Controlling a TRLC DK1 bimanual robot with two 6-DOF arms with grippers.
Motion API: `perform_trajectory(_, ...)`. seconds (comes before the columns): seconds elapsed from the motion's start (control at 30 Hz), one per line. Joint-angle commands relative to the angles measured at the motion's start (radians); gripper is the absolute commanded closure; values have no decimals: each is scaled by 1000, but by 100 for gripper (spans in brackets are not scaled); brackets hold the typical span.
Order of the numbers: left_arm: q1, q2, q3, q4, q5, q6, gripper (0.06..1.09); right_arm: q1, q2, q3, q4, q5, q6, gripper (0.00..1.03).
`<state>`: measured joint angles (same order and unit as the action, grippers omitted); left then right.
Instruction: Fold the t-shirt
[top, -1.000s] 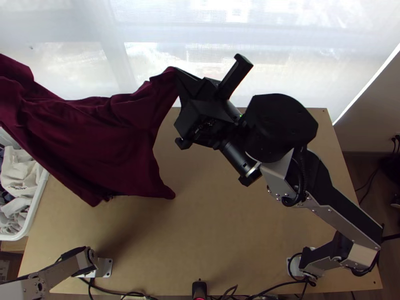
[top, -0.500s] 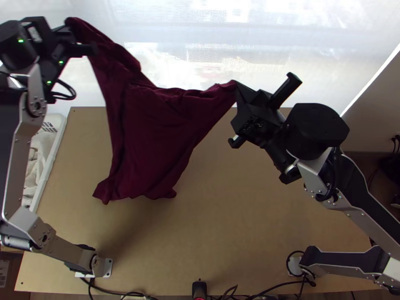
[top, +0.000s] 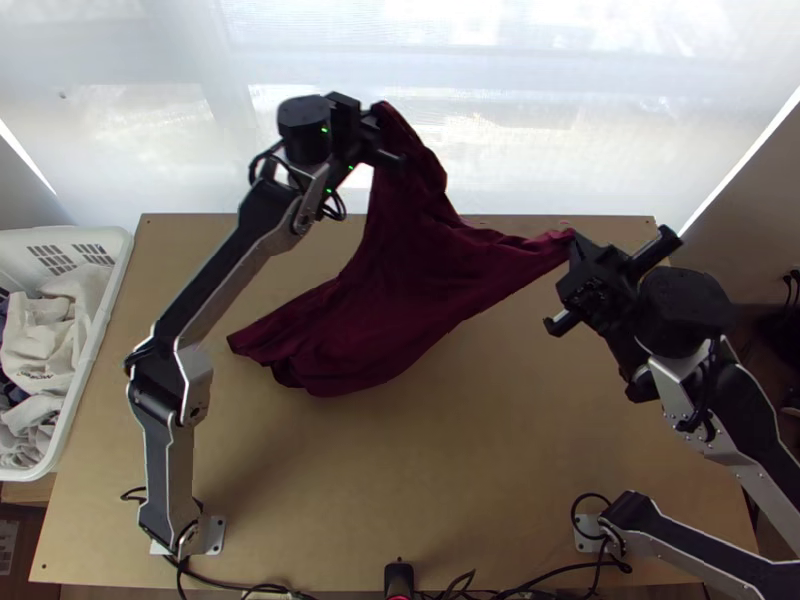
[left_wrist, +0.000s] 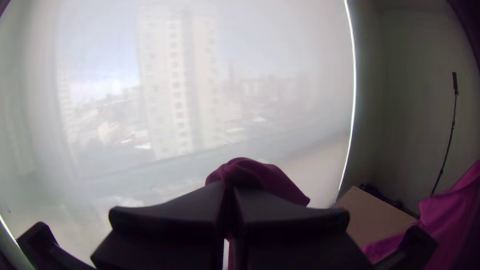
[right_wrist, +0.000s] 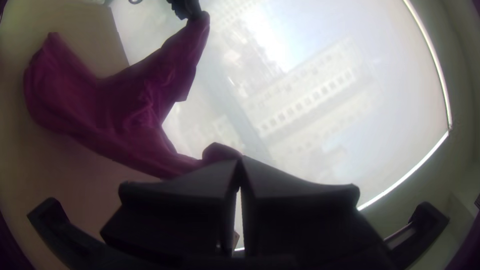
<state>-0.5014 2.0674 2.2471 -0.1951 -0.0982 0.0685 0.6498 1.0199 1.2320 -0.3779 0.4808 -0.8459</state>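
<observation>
Hangs over the far part of the table (top: 480, 460) as a plain, deep maroon t-shirt (top: 400, 290), unfolded, creased and drooping in soft, uneven folds. Pinched at a raised end between closed fingers of the left gripper (top: 377, 118), and at another, drawn out to a narrow point, in the closed right gripper (top: 573, 240)

The t-shirt (top: 400, 290), a plain deep wine red, hangs unfolded and creased between the left gripper (top: 376, 114) and the right gripper (top: 573, 243), each pinching a bit of its cloth (which parts of the garment these are, one cannot tell). Its upper edge sags between the two holds. The loose body slants over the far, left part of the table (top: 450, 480), ending in a point at the left and a rounded edge nearer the middle, with a darker fold tucked beneath.
</observation>
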Motion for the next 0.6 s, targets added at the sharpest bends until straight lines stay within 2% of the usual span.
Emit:
perform_trajectory(0.0,-187,145,17,66,-1,16,105,-102,-192,-204,-70,-8,30,100)
perform_trajectory(0.1,-247,172,14,48,2,11,104,-130,-265,-255,-134,-8,50,100)
perform_trajectory(0.2,-278,172,12,-30,5,10,77,-154,-317,-296,-170,-8,70,100)
perform_trajectory(0.27,-281,157,12,-119,20,10,47,-157,-330,-318,-173,-8,85,100)
perform_trajectory(0.37,-259,96,-18,-260,37,1,26,-170,-334,-335,-171,-10,113,100)
perform_trajectory(0.47,-203,13,-49,-449,94,-19,17,-173,-334,-353,-156,-13,120,100)
perform_trajectory(0.57,-134,-84,-112,-627,183,-15,15,-179,-334,-362,-145,-22,123,100)
